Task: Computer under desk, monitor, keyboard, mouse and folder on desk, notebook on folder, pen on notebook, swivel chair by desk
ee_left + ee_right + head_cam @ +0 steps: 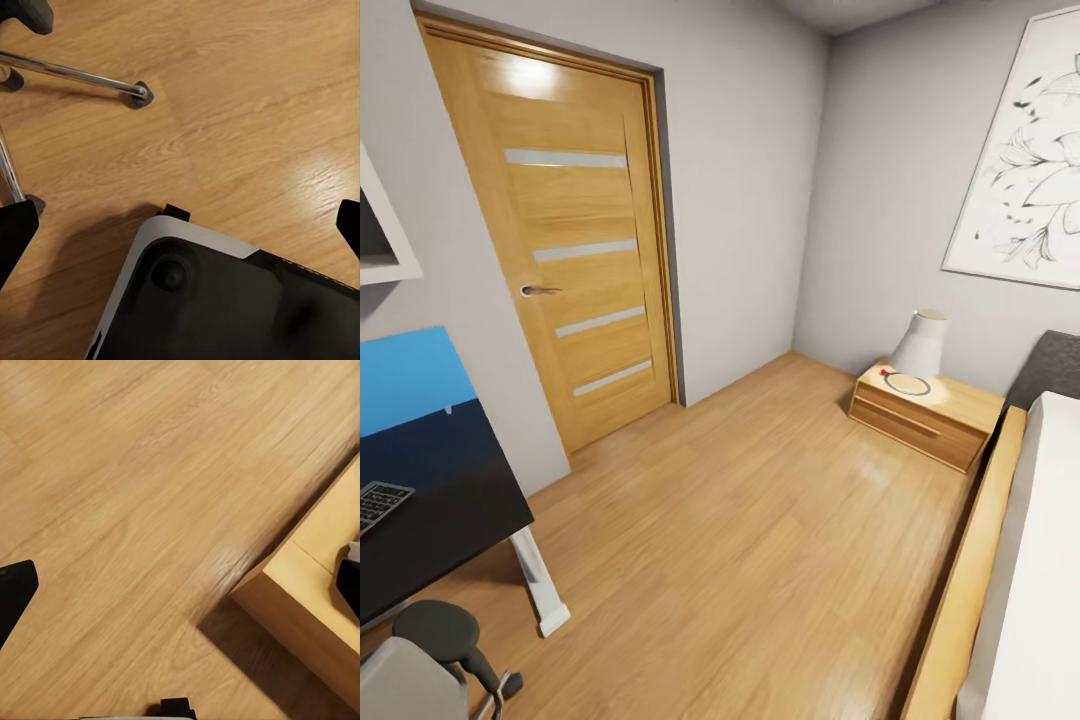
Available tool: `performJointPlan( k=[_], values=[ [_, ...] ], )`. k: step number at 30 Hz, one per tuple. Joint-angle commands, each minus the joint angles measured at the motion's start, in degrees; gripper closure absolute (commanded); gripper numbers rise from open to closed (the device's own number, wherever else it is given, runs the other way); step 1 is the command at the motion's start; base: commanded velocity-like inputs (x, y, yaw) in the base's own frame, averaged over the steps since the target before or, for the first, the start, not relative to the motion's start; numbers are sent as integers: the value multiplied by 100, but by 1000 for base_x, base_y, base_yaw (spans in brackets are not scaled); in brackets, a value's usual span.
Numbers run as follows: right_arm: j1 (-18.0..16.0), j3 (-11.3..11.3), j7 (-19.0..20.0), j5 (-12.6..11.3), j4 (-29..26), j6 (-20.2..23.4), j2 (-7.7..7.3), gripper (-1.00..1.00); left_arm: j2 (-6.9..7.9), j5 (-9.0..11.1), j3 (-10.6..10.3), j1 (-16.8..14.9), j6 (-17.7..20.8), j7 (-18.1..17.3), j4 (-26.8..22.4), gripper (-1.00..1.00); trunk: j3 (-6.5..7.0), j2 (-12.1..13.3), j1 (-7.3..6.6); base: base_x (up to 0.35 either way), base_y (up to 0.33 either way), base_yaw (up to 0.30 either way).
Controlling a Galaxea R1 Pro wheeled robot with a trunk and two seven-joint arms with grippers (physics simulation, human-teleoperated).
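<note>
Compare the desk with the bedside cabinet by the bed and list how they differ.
The desk has a black top; the bedside cabinet is light wood all over. The desk stands on white legs, while the cabinet sits low, near the floor. The desk carries a keyboard; the cabinet carries a white lamp. Both stand on the wooden floor against a wall.

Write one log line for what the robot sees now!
view: bedroom, door shut | desk left | keyboard on desk | swivel chair near desk | end effectors: open, empty
</note>
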Motion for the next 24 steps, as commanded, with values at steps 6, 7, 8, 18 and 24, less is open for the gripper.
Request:
performJointPlan(
  k=[6, 7, 8, 18, 24],
  values=[
    [-4, 8, -20, 1, 4, -19, -5, -100, 1, 28, -6, -3, -15, 3, -2, -100, -10, -9, 2, 0, 0, -5],
    [-3, 8, -20, 1, 4, -19, -6, -100, 1, 28, -6, -3, -15, 3, -1, -100, -10, -9, 2, 0, 0, -2],
    [-4, 8, -19, 1, 5, -19, -6, -100, 1, 28, -6, -3, -15, 3, -2, -100, -10, -9, 2, 0, 0, -1],
    [-4, 8, -20, 1, 8, -20, -7, -100, 1, 28, -6, -3, -21, 3, 2, -100, -10, -9, 2, 0, 0, -127],
    [-7, 8, -20, 1, 12, -15, -7, -100, 1, 28, -6, -3, -16, 3, -2, -100, -10, -9, 2, 120, 20, -120]
  ],
)
